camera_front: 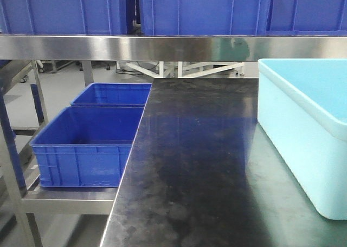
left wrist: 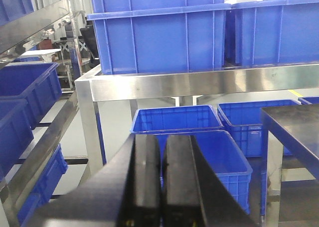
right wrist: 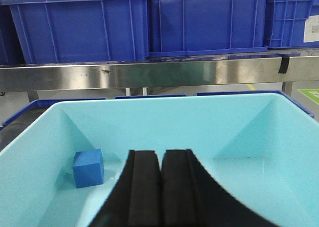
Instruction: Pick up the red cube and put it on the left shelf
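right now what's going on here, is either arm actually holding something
Nothing is being handled yet. The right tool is shut and empty, pointing into the pale blue tub, where only a blue cube shows. No red cube is visible in any view. The left tool is also shut and empty, facing the blue crates below the steel shelf.

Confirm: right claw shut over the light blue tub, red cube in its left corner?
Wrong colour: the cube in the light blue tub is blue, not red, as the right wrist view shows. The rest holds: the right claw is shut over the tub, cube at left.
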Controlling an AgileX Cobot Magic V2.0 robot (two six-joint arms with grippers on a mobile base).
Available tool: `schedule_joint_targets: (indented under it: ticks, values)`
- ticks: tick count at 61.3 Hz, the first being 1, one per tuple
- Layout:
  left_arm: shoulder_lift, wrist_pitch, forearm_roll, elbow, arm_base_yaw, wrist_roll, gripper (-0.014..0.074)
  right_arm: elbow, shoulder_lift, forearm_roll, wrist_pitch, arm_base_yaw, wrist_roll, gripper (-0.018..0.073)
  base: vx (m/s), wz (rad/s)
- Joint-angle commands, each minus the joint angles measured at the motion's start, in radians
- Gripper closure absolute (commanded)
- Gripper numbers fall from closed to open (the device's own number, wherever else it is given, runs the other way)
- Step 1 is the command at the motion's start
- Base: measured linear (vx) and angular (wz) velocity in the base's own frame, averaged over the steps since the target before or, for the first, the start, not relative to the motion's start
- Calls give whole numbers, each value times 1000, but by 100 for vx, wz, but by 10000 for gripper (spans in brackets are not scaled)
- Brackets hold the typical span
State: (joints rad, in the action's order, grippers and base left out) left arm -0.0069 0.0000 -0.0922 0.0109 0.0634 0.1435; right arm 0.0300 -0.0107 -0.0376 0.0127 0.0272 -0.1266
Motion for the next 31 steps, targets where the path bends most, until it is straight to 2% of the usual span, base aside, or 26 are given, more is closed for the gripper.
schedule_joint_targets:
  ticks: [1, 31]
  values:
    - [8, -83, -6, 22, 3, 1, 491, -26, -18, -1, -83, 5, 7, 510, 0, 0]
    - [8, -83, -6, 22, 3, 1, 491, -26, -18, -1, -83, 5, 7, 510, 0, 0]
